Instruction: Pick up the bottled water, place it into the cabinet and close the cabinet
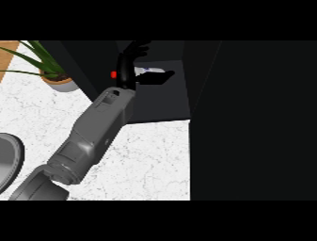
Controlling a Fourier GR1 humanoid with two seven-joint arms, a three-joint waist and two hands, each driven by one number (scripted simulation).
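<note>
Head view: reached left hand into cabinet, fingers spread apart beside bottled water. Best withdrawn straight back, clear of bottle, before closing.

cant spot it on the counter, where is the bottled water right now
In the head view the pale bottled water lies inside the dark open cabinet at upper centre, beside the black left robot hand, right of the potted green plant.
</note>
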